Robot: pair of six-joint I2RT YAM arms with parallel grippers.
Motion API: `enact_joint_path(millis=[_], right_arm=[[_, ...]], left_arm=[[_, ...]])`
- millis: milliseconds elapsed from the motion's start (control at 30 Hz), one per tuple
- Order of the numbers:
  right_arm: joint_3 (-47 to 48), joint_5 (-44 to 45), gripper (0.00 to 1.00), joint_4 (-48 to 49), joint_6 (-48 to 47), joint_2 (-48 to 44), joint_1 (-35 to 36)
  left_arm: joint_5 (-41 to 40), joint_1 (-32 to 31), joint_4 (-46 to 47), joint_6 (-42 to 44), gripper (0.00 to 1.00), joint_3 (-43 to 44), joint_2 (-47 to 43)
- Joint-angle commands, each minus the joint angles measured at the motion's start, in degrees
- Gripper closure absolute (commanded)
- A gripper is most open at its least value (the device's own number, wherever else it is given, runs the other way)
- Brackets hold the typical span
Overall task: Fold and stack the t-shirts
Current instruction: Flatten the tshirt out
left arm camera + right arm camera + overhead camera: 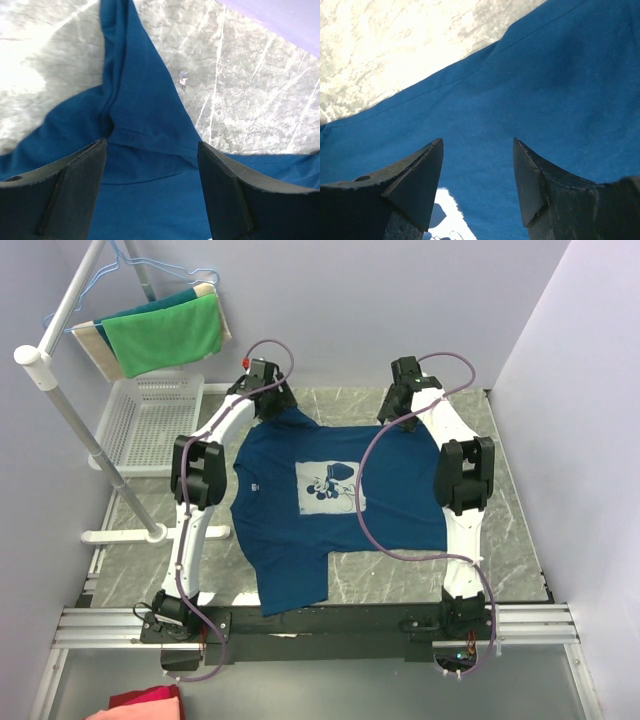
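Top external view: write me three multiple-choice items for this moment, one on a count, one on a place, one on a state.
1. How many t-shirts lie on the table?
A. one
B. two
C. three

2. Where is the green towel?
A. on the table
B. draped over the t-shirt
C. hanging on the rack

3. How does the t-shirt lie?
A. folded in half
B. spread out, print up
C. rolled up

Answers:
1 A: a single navy t-shirt is on the table.
2 C: the towel hangs from the rack at the far left, off the table.
3 B: the shirt's body lies open and the pale print faces up.
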Motion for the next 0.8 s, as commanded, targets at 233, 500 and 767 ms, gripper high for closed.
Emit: enact_joint_path(millis=[233,500,767], right_arm=[[-1.8,3.0,0.36,0.8,2.5,-4.1,-0.3],[-1.4,2.3,0.37,0.5,2.9,-3.9,-0.5],[0.1,2.2,0.37,-0.7,2.7,-2.4,-0.7]], left_arm=[[-7.1,-3.4,-3.5,0.6,0.34,6.3,4.1],[-16.3,-3.9,-4.5,0.7,0.37,8.3,6.1],[-19.0,-4.3,-3.9,0.7,0.42,9.6,7.9]])
